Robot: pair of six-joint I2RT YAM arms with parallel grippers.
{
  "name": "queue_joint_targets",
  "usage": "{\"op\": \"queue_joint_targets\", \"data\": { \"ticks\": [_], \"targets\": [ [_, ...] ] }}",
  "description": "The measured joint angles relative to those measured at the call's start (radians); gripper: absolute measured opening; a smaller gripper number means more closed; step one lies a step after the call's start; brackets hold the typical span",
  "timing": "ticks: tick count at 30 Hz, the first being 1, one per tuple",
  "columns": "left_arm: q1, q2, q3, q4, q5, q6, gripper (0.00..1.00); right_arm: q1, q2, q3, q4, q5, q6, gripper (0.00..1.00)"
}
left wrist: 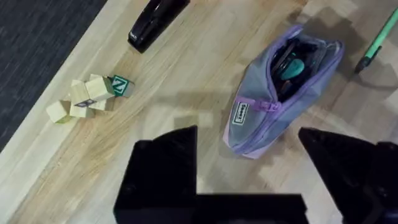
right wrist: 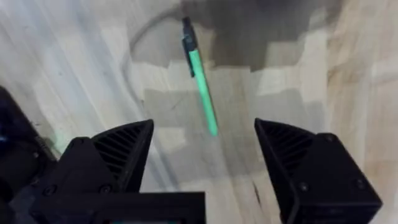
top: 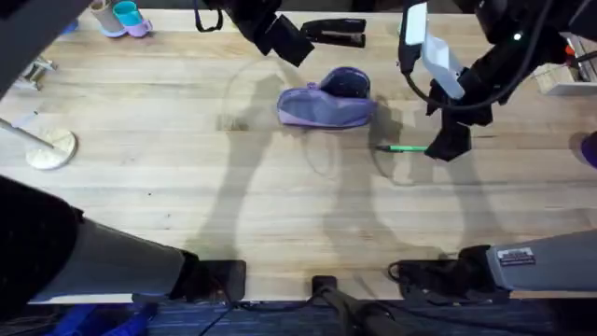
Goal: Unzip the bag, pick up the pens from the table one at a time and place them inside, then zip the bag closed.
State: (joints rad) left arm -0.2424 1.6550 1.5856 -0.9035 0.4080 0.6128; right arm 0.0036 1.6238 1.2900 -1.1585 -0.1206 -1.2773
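With its zipper drawn open, the bag (top: pixel 326 101) lies on the tabletop (top: pixel 168 196) just above the centre of the overhead frame, its mouth gaping so that dark and teal contents show inside in the left wrist view; one dark pen seems to be among them, though that cannot be confirmed. The green pen (top: pixel 404 147) rests flat on the wood right of centre, just beside the bag's right end and apart from it. The right gripper (right wrist: pixel 202 155) hangs directly over this pen, fingers spread wide on either side of the green barrel without touching it, a stance that suggests a pick-up is in preparation. The left gripper (left wrist: pixel 249 168) hovers above the bag, fingers likewise spread and holding nothing, probably clear of the opening so the pen can go in. A black stapler (top: pixel 334 33) sits at the upper centre. Wooden blocks (left wrist: pixel 87 98) lie at the left of the left wrist view; one bears a letter resembling "N". A small label on the bag is unreadable.
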Motion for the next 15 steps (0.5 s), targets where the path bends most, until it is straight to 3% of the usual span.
{"op": "queue_joint_targets", "data": {
  "ticks": [8, 15],
  "targets": [
    [0.0, 0.0, 0.0, -0.003, 0.0, 0.0, 0.993, -0.001, 0.0, -0.01, 0.055, -0.034, -0.015, 0.996],
    [0.0, 0.0, 0.0, -0.003, 0.0, 0.0, 0.993, -0.002, 0.0, -0.119, 0.147, -0.041, -0.021, 0.997]
  ]
}}
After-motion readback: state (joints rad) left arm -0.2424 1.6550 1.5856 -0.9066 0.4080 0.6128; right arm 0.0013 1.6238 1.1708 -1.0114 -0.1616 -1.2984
